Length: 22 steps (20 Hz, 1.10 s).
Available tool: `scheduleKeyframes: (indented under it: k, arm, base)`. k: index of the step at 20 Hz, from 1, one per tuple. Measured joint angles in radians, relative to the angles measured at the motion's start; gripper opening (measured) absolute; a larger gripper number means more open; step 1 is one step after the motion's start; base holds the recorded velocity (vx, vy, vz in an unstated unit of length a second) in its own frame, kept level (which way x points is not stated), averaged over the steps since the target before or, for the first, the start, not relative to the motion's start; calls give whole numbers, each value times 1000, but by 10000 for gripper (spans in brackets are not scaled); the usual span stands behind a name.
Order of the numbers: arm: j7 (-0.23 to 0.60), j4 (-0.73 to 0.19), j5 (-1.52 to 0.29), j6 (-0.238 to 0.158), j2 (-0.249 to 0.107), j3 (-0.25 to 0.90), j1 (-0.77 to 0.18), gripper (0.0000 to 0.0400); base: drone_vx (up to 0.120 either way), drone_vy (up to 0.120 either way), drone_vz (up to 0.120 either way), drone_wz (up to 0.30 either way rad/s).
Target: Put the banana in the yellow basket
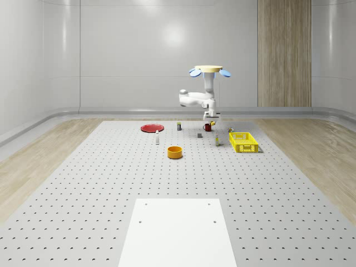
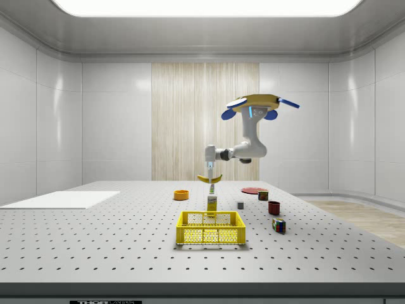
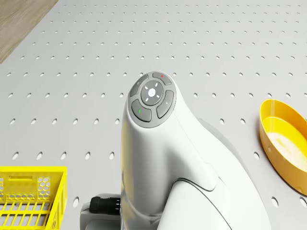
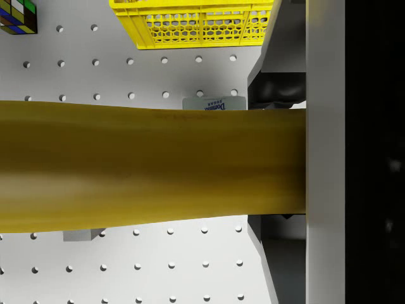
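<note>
I've got the drone (image 2: 256,101) hovering high above the tabletop (image 2: 95,240), past the far side of the yellow basket (image 2: 211,228) in the side view, with the arm (image 2: 243,149) bent down and out from it. The tool (image 2: 209,172) hangs well above the basket, pinching the banana (image 2: 209,180), which sits crosswise in the air between the fingers, clear of the tabletop. Through the wrist view I see the banana (image 4: 152,168) stretched right across, clamped against a finger (image 4: 324,152), with the basket (image 4: 193,24) on the tabletop below and a small white box (image 4: 214,103) just beside the basket. A multicoloured cube (image 4: 18,16) sits apart from the basket. In the whole-scene view the basket (image 1: 245,142) has an orange bowl (image 1: 175,152) well off to one side, a red plate (image 1: 151,128) farther beyond that, and a red mug (image 1: 207,127) under the arm.
</note>
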Motion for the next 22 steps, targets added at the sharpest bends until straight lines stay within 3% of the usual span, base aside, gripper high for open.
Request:
scheduleKeyframes:
  k: [4, 11, 16, 22]
  arm:
    - [0, 0, 2, 4, -4, 1, -1, 200]
    - [1, 0, 4, 10, -11, 1, -1, 200]
    - [1, 0, 6, 14, -15, 2, -2, 200]
    - [2, 0, 8, 19, -20, 3, -2, 200]
  base:
    - [0, 120, 0, 0]
    - [0, 120, -63, 0]
    - [104, 120, 0, 0]
    - [0, 120, -107, 0]
